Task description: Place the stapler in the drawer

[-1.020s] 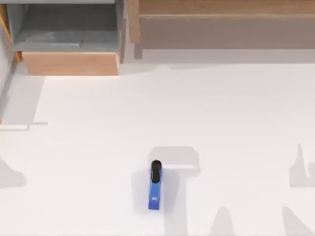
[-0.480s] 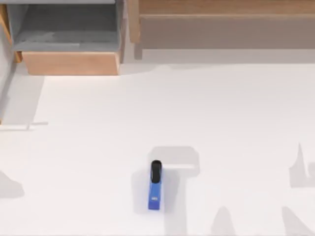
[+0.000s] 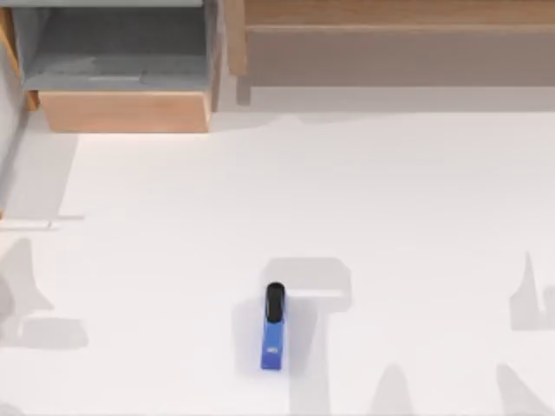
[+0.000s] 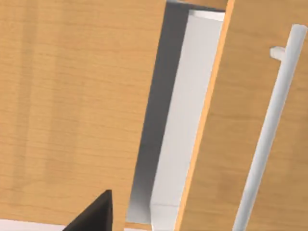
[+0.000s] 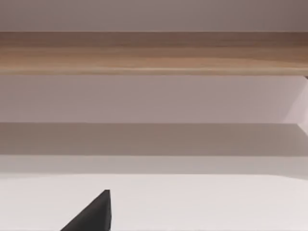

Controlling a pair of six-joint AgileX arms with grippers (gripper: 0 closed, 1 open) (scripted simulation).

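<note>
Stapler flat on white table, near 6 o'clock in top view, black end toward 12, pale mark toward 6. Untouched, no gripper near it. Drawer pulled open at approx 10–11 o'clock, grey floor exposed, tan front panel facing table centre; well apart from stapler. Wide brown cabinet along 12–2 o'clock. Left wrist view: tan wood panels close up w/ pale bar handle, dark fingertip at frame edge; right wrist view: cabinet edge, one dark fingertip. Finger spacing on both grippers: cannot tell. Step in hand, by judgement: work the drawer. Stapler best gripped from above, fingers across narrow blue sides, mid-length, then lifted clear of front panel before lowering inside.
</note>
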